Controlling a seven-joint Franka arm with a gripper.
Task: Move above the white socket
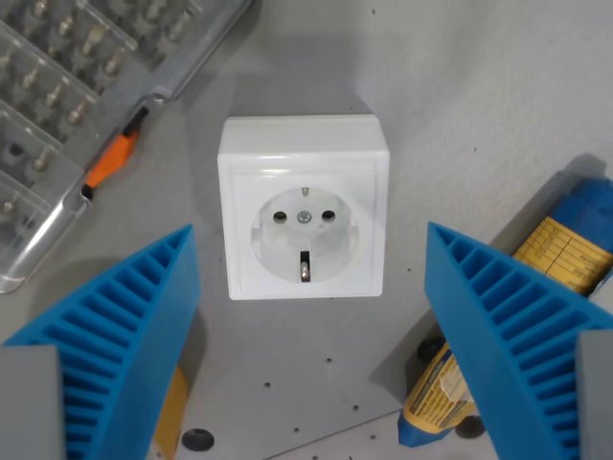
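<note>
The white socket is a square surface-mount box with a round recessed face, two pin holes, a centre screw and an earth clip. It lies flat on the grey table in the middle of the wrist view. My gripper hangs above it, open and empty. Its two blue ribbed fingers stand wide apart, one at the wrist view's lower left and one at the lower right. The socket sits between and slightly beyond the fingertips, touching neither.
A clear plastic bit case with an orange latch lies at the wrist view's upper left. A blue and yellow object lies at the right, partly behind the right finger. The grey table has small holes near the bottom.
</note>
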